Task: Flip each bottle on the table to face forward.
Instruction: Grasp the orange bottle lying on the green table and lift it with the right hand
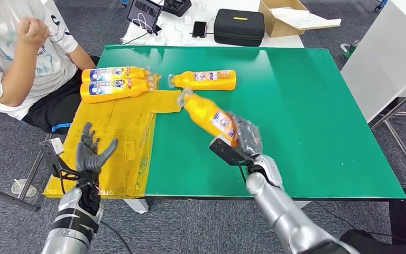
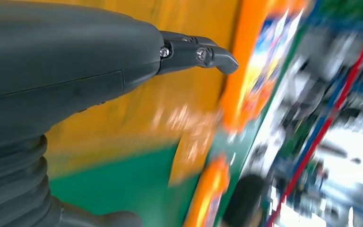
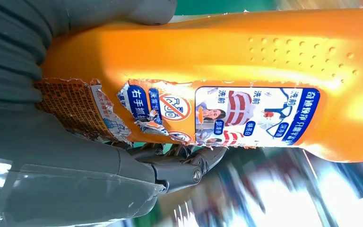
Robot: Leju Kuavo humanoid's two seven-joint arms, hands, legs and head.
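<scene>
Glossy orange bottle (image 1: 210, 116) with torn label, gripped by right hand (image 1: 245, 138)

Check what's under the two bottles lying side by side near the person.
The two bottles lie on the yellow mat, which covers the green table on that side. Whatever lies under the mat itself is hidden.

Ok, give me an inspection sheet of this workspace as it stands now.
Surface: green table with a yellow mat at its left.
Job's things: two bottles side by side on the mat; third bottle lying on the green; fourth bottle held.
Clutter: nothing seen on the green table.
Hands: right hand grips the fourth bottle; left hand holds nothing, fingers spread.
Cables: white cables beyond the table.
Surroundings: seated person, black case, cardboard box.
</scene>
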